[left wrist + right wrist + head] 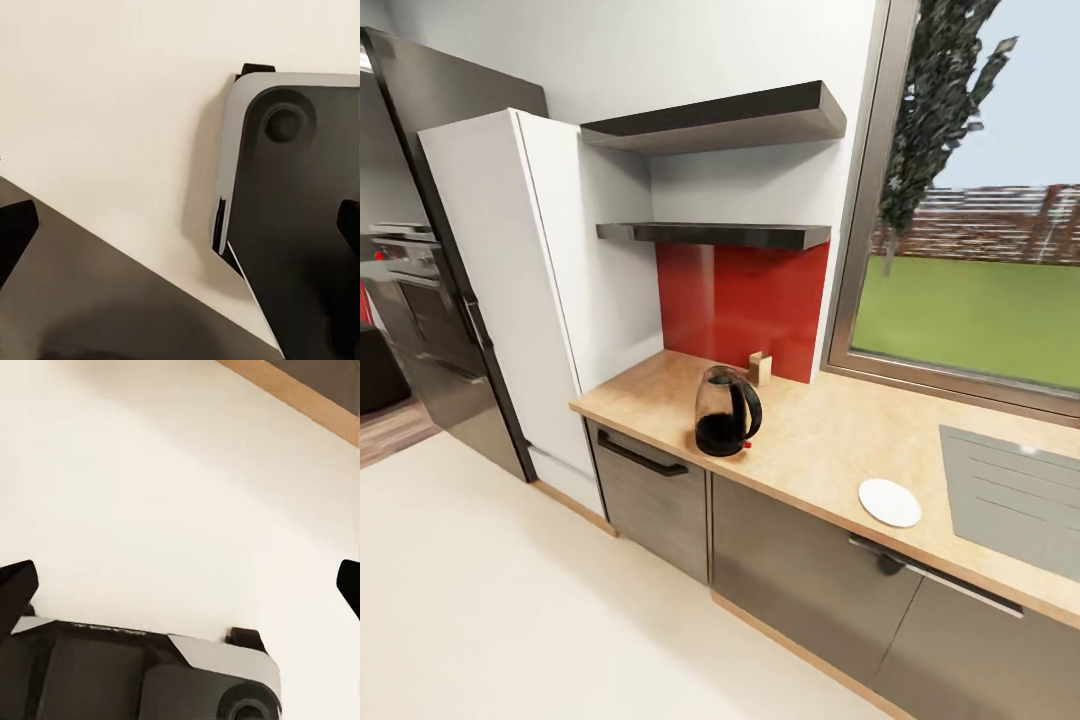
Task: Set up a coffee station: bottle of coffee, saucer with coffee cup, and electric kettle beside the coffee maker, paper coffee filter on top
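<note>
With both grippers wide and empty, we faced the countertop (pixel 810 440), where the electric kettle (pixel 726 412) and saucer (pixel 889 501) waited for arranging.

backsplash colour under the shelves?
Glossy red backsplash, clearest in the head view.

Sink (pixel 1015 500) cut by right edge; countertop (pixel 820 440) runs off there too. Small tan item (pixel 760 367) behind kettle (pixel 726 412) unidentifiable.

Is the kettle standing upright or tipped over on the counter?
Upright. In the head view the electric kettle stands on its black base on the kitchen countertop, lid on top, loop handle vertical at its side.
</note>
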`<state>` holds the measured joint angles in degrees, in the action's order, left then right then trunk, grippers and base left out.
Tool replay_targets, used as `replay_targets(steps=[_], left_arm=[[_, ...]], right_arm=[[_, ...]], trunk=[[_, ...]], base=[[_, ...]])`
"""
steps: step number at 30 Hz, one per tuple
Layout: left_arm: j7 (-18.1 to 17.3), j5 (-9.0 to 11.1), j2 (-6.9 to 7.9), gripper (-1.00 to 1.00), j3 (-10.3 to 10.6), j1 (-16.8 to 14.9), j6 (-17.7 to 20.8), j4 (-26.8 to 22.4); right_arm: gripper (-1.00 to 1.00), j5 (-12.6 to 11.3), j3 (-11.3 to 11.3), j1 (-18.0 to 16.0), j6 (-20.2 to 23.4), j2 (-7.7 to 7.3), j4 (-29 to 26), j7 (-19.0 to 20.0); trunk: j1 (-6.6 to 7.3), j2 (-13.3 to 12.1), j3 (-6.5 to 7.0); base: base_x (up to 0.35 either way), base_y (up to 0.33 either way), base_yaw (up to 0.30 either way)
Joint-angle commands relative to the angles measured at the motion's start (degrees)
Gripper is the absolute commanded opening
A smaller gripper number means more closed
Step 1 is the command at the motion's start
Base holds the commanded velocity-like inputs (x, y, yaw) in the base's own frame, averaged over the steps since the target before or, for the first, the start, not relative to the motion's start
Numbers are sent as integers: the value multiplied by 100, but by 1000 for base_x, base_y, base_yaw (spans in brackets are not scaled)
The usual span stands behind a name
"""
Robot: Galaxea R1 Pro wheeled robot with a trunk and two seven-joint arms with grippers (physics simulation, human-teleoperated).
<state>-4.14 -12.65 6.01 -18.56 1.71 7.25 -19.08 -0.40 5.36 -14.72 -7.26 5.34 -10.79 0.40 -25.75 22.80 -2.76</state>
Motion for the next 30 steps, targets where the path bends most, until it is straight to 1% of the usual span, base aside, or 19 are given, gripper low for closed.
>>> replay_targets(steps=[1,2,4,5,7,8,9,10,12,14,17,19,21,22,23,24,26,27,30], left_arm=[[-43,-53,13,100,-45,8,38,-26],[-43,-53,33,100,-44,10,38,-26],[-43,-53,45,100,-43,11,39,-26],[-43,-53,53,100,-43,12,39,-22],[-43,-53,60,100,-43,15,39,-15],[-43,-53,63,100,-42,18,39,3],[-43,-53,64,100,-42,19,39,16],[-43,-56,68,100,-42,20,36,52],[-43,-59,72,100,-42,21,32,125],[-43,-65,77,100,-42,22,2,202],[-43,-73,98,100,-42,23,-103,290],[-43,-101,150,100,-42,23,-207,343],[-45,-147,227,100,-42,23,-300,387],[-48,-163,244,100,-37,23,-324,400],[-50,-183,256,100,-31,23,-348,411],[-52,-311,260,100,-29,23,-376,421],[-52,-370,261,100,-31,25,-379,424],[-52,-401,262,100,-32,29,-381,430],[-51,-455,274,100,-33,38,-382,589]], right_arm=[[100,-1,24,-4,-20,50,-102,4],[100,4,49,-4,-20,138,-290,7],[100,8,106,-4,-20,211,-485,9],[100,10,200,-4,-21,268,-714,11],[100,9,418,-4,-21,331,-1155,12],[100,4,600,-4,-21,363,-1508,12],[100,3,696,-4,-21,377,-1695,12],[100,-3,883,-4,-16,397,-2074,12],[100,-12,1127,-4,-4,419,-2635,27],[100,-20,1290,-4,4,443,-3170,109],[100,-26,1395,-4,21,466,-3868,322],[100,-31,1430,-4,74,466,-4377,473],[100,-36,1452,-4,279,466,-5053,576],[100,-40,1458,-4,453,466,-5363,609],[100,-46,1463,-4,778,466,-5794,668],[100,-74,1465,-75,1443,466,-6750,1009],[100,-159,1457,-214,1547,466,-6933,1091],[100,-263,1444,-347,1595,466,-7002,1124],[100,-747,1315,-902,1882,466,-7074,1186]], trunk=[[-4,12,-12],[-4,12,-12],[-4,12,-12],[-4,12,-12],[-4,12,-12],[-4,12,-12],[-4,12,-12],[-4,12,-12],[-4,12,-12],[-4,12,-12],[-4,12,-12],[-4,12,-12],[-4,12,-12],[-4,12,-12],[-4,12,-12],[-4,12,-12],[-4,12,-12],[-4,12,-12],[-4,12,-12]], base=[[0,0,-1],[0,0,0],[0,0,0],[0,0,0],[0,0,0],[0,0,0],[0,0,0],[0,0,0],[0,0,0],[0,0,0],[0,0,0],[0,0,0],[0,0,0],[0,0,0],[0,0,0],[0,0,0],[0,0,0],[0,0,0],[0,0,0]])
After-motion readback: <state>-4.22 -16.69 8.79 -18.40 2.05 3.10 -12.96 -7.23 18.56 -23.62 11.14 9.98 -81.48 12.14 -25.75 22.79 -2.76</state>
